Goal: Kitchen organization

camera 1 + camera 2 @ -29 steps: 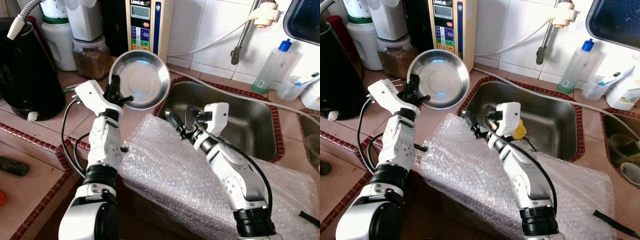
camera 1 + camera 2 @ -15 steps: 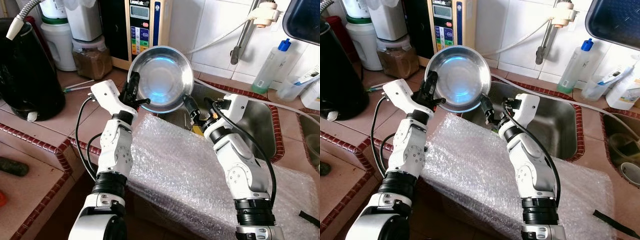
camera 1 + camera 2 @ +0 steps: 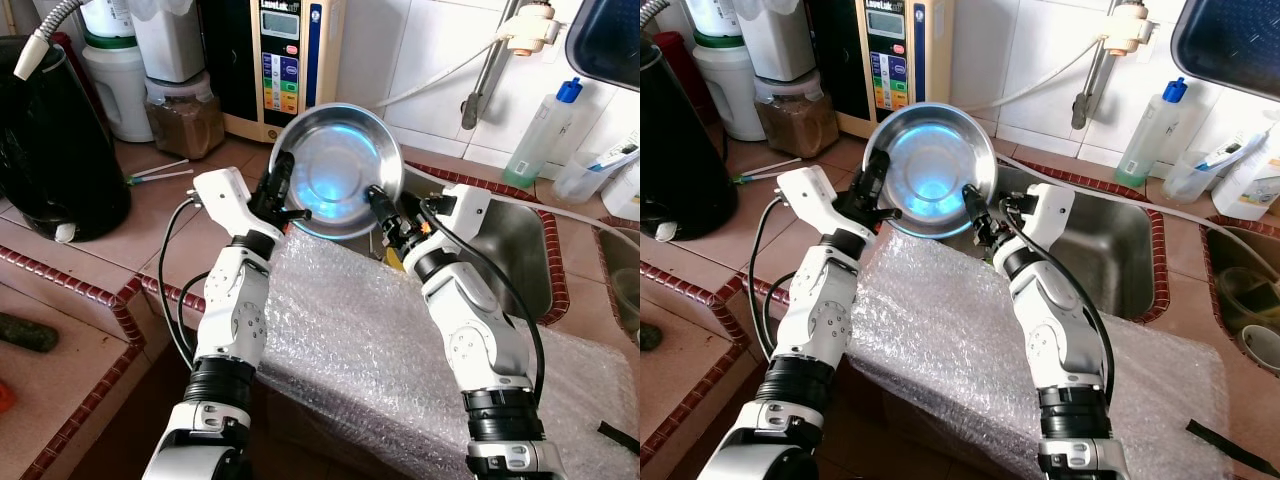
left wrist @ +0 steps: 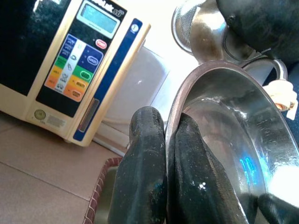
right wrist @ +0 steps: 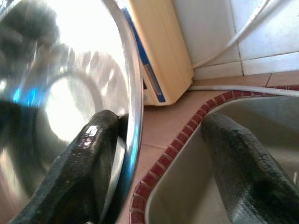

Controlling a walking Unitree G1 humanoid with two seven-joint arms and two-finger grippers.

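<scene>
A round steel bowl [image 3: 335, 170] is held up on edge above the counter, its hollow side facing me. My left gripper [image 3: 278, 190] is shut on the bowl's left rim; in the left wrist view its black fingers [image 4: 142, 154] pinch the rim of the bowl [image 4: 233, 140]. My right gripper [image 3: 385, 212] is open at the right rim. In the right wrist view one finger [image 5: 88, 154] lies against the inside of the bowl [image 5: 70, 70] and the other finger [image 5: 243, 168] stands apart over the sink.
A sheet of bubble wrap [image 3: 350, 340] covers a box in front of me. The steel sink [image 3: 515, 240] lies behind it on the right. A water purifier [image 3: 290, 50], a jar [image 3: 185, 115], a black appliance [image 3: 50, 140] and a blue-capped bottle [image 3: 540, 135] line the back.
My left gripper has carried the bowl to the right, from over the counter to the sink's corner. My right gripper has risen from the sink to the bowl's right rim.
</scene>
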